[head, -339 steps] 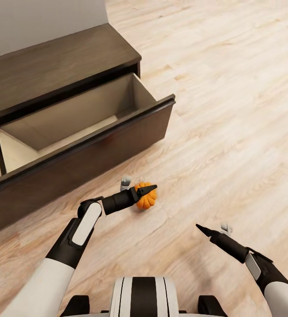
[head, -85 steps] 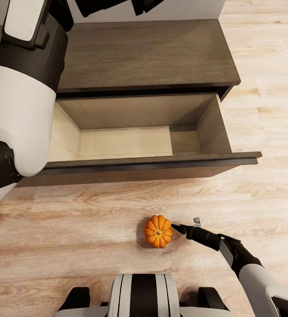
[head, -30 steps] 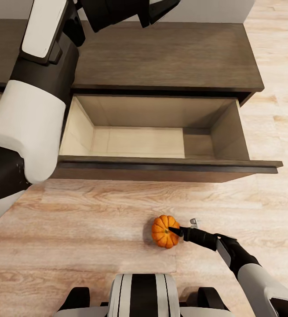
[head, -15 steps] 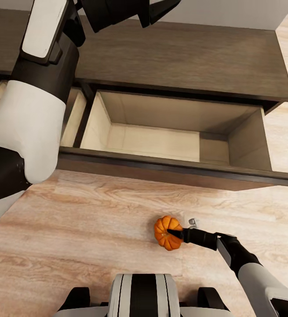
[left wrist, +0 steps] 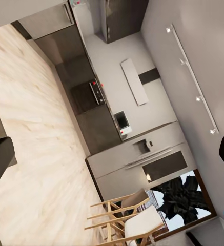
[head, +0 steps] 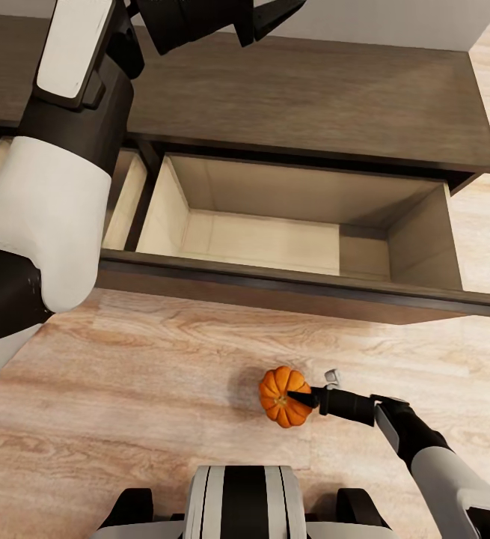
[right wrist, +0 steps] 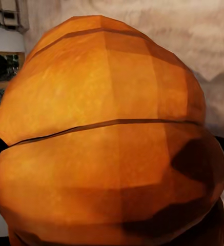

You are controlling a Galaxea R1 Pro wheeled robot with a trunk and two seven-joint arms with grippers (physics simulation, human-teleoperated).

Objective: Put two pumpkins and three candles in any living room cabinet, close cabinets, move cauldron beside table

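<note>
Pumpkin point(head: 282, 395) in right gripper before open drawer point(head: 274, 239), cabinet point(head: 312, 97) top behind.

One pumpkin point(head: 281, 396) is held just above the floor by the right gripper. One cabinet point(head: 312, 105) is showing two open drawers point(head: 289, 224). Two robot arms point(head: 50, 187) are showing.
</note>
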